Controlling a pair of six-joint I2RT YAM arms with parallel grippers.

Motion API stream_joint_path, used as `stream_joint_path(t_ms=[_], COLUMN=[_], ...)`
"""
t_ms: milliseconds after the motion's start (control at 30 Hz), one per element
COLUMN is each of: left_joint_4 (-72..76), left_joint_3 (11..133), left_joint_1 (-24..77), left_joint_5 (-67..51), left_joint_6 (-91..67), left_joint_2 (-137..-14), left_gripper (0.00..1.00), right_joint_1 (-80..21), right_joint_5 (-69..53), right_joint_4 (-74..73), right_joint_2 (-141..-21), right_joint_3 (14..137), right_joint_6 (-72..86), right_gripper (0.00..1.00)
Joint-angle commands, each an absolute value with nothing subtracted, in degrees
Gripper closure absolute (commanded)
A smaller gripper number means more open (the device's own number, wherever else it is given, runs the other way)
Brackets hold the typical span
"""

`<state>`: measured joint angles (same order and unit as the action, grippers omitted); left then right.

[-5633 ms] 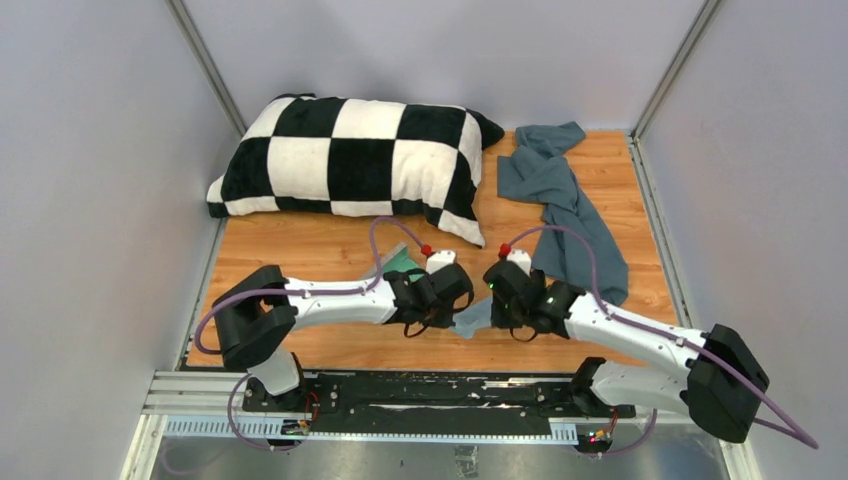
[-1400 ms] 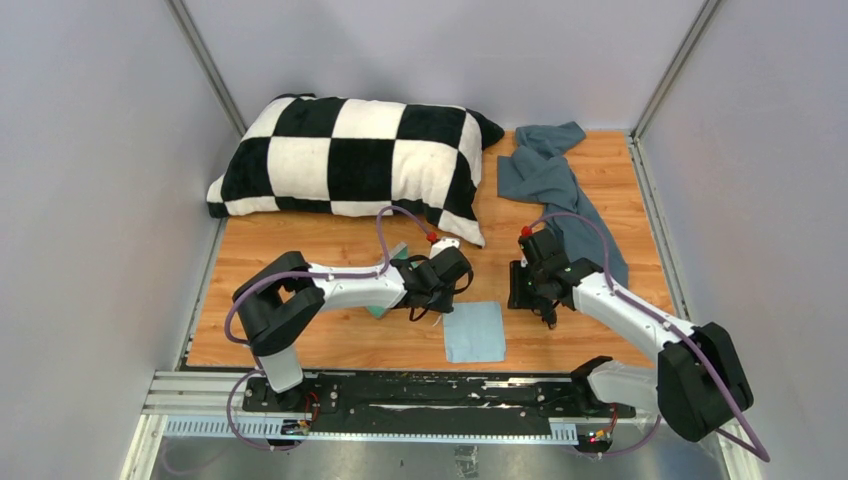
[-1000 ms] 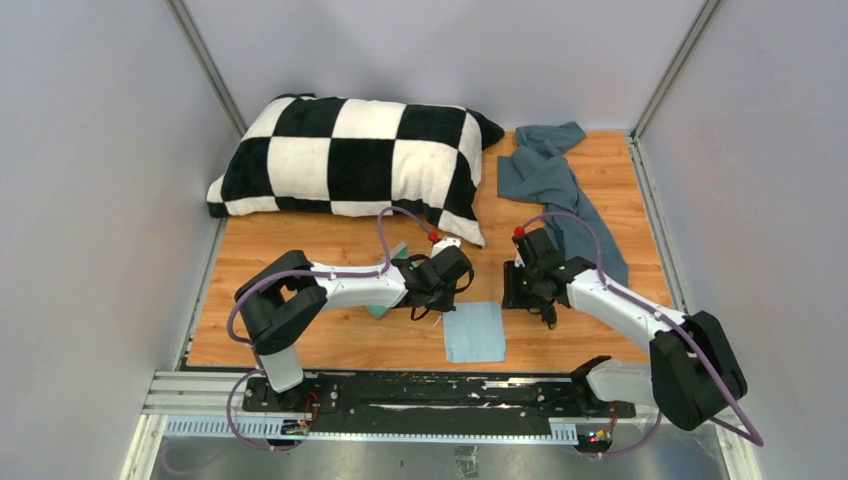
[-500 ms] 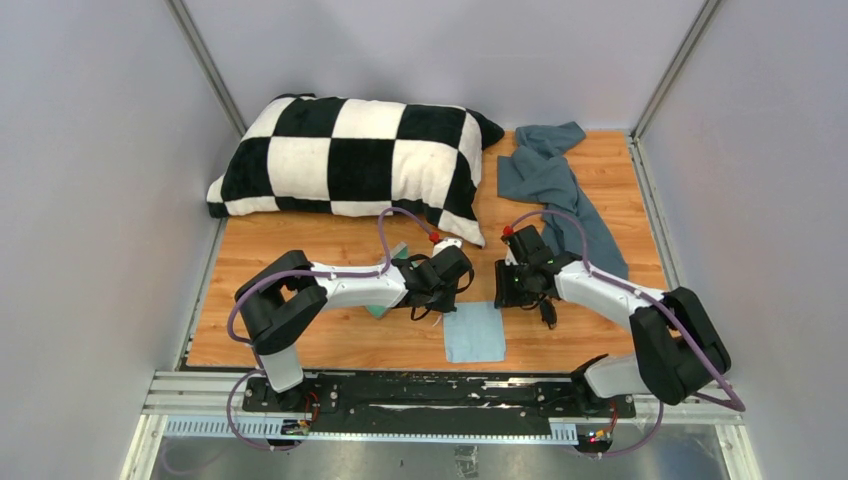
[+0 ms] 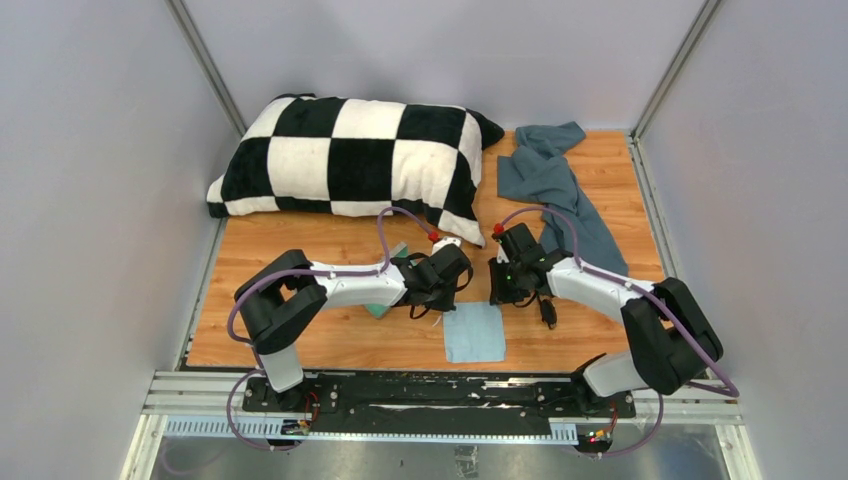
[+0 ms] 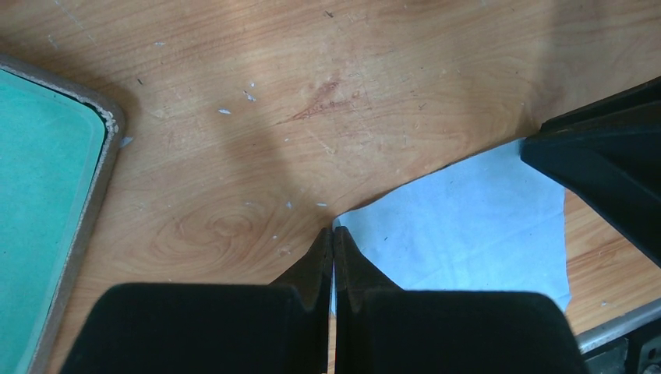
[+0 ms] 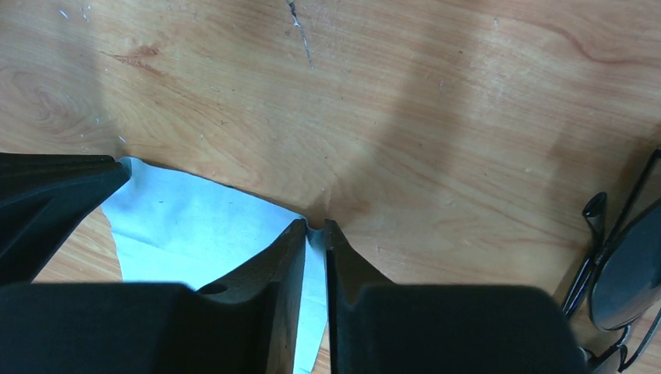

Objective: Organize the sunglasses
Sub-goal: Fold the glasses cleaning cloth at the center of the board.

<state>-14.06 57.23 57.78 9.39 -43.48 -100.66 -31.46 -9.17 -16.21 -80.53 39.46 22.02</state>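
Observation:
The black folded sunglasses (image 5: 546,309) lie on the wooden table just right of my right gripper; they also show at the right edge of the right wrist view (image 7: 626,271). A light-blue square cloth (image 5: 474,333) lies flat in front of both grippers. My left gripper (image 5: 448,299) is shut on the cloth's far left corner, seen in the left wrist view (image 6: 334,234). My right gripper (image 5: 497,297) is closing on the cloth's far right corner (image 7: 313,227), with blue cloth (image 7: 203,234) between its fingers. The grey case (image 6: 47,210) lies open, green inside, mostly under my left arm.
A black-and-white checked pillow (image 5: 350,155) fills the back left. A grey-blue towel (image 5: 560,190) lies crumpled at the back right. Grey walls enclose the table (image 5: 300,250) on three sides.
My right gripper has moved left from beside the sunglasses to the cloth's far right corner and is closing on it. The left arm and the cloth have moved too.

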Motion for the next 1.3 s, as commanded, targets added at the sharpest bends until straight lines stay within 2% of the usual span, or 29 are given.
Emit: stream_joint_path(t_ms=[0,167,1000,1267], left_joint_4=[-14.8,-15.0,-17.9,-16.5], left_joint_3=[58.0,58.1,64.1,61.0], left_joint_1=[57.1,56.9,52.4,52.4], left_joint_5=[9.5,9.3,9.6,4.2], left_joint_6=[-42.7,-42.4,-36.4,-35.0], left_joint_2=[-100.3,-100.1,-99.7,-96.0], left_gripper=[1.0,1.0,1.0,1.0], right_joint_1=[-32.5,-32.5,-32.5,-32.5], right_joint_5=[-8.0,-8.1,-4.7,-6.3], right_joint_4=[-17.4,-17.7,-20.3,-21.3], right_joint_2=[-81.5,-81.6,-82.6,-78.7], right_joint_3=[39.5,40.4,47.4,45.0], right_joint_6=[21.7,21.6,20.9,19.8], right_gripper=[0.83,1.0,1.0,1.0])
